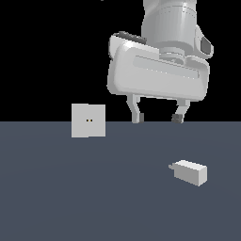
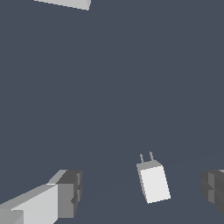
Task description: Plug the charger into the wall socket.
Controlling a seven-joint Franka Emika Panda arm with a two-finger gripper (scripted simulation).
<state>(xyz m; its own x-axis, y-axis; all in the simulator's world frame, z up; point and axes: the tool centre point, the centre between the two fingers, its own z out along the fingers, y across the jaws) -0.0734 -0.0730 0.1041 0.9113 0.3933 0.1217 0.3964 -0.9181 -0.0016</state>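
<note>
Wrist view: small pale grey-white pronged charger block [image 2: 153, 183] lies flat between the spread-open gripper [image 2: 142, 192] fingers—untouched (prongs toward the square wall socket plate [image 1: 88, 120]).

Matt pale charger [image 1: 190, 172], matt flat wall socket [image 1: 88, 120], smooth matt slate floor [image 1: 94, 197], satin-smooth gripper [image 1: 156, 117] housing

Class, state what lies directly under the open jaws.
Between them, seen from the wrist, the charger lies on the dark floor, prongs out. Nothing covers it; its underside is hidden.
</note>
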